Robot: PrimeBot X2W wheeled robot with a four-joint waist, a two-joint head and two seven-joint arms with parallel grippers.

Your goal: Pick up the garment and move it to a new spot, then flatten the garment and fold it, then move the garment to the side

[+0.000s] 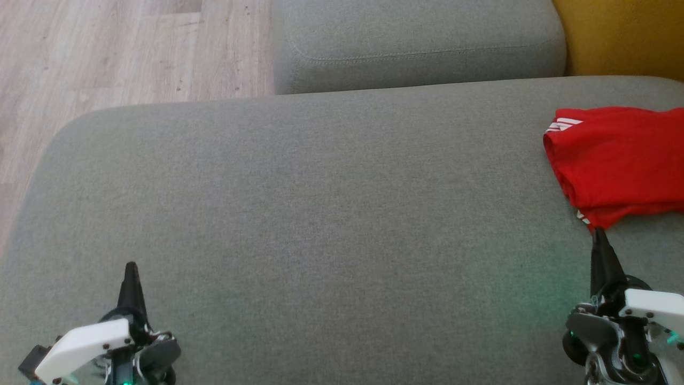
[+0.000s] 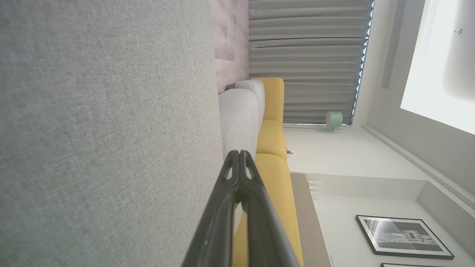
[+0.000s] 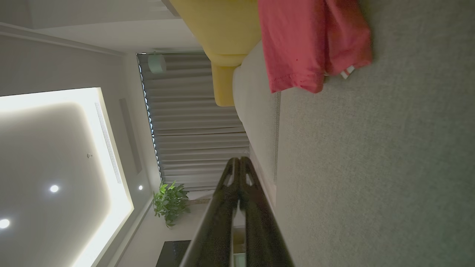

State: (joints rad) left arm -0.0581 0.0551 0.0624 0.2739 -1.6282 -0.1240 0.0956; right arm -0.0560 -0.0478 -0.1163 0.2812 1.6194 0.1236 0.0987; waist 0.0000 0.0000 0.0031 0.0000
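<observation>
At the right edge of the wide grey fabric sofa seat [image 1: 320, 187], the red folded garment with white stripes [image 1: 614, 160] is laid, apparently put aside as the task asks. The left tool [image 1: 131, 266] and the right tool [image 1: 598, 232] are pressed together with nothing pinched, the right one near the cloth; the work is judged nearly complete.
</observation>
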